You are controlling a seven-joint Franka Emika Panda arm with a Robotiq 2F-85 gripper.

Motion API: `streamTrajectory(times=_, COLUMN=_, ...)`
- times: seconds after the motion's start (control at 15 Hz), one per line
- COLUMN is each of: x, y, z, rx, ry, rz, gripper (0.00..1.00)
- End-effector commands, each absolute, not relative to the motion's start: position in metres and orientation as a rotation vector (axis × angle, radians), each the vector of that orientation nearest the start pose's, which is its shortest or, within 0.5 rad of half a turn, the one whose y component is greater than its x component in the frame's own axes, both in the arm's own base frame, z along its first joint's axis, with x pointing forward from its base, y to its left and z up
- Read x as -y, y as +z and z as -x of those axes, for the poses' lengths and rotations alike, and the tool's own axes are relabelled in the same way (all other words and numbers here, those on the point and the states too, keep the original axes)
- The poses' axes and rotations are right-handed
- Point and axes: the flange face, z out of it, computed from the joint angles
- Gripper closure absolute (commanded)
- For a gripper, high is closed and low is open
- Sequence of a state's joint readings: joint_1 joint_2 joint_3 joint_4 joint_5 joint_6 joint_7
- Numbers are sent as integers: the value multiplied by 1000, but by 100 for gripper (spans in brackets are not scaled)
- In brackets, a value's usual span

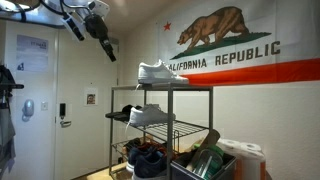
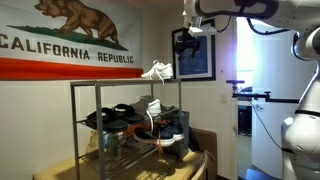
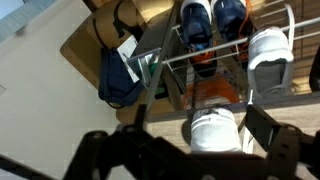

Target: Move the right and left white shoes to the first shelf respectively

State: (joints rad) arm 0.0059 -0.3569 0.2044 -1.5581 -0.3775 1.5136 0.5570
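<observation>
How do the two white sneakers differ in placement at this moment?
The upper white sneaker rests on the top shelf; the lower white sneaker sits one tier down. The upper one stands alone; the lower one has dark shoes beside it. Both are white, upright and free of the end effector.

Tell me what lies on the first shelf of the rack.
One white shoe lies on the first shelf. The other white shoe is one tier lower. The shelf surface beneath the shoe is covered.
</observation>
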Motion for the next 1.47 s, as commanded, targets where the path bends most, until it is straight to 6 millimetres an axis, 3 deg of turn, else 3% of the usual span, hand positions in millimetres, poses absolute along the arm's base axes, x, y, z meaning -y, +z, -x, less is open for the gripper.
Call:
streamTrajectory(times=0.0, x=-64, y=760, z=-398, rx=-534, ry=-516, rz=3326, gripper=0)
streamTrajectory(times=0.33, x=-50, y=675, z=-407, rx=-394, ry=-310, rz=3335, gripper=0)
streamTrajectory(times=0.8, x=-67, y=585, z=-425, rx=-236, ry=-422, rz=3301, gripper=0)
streamTrajectory(times=1.07, x=-69, y=559, z=-443, rx=-282, ry=-616, rz=3207, gripper=0)
streamTrajectory(times=1.4, x=-62, y=543, z=-466, rx=-447, ry=-879, rz=3031, gripper=0)
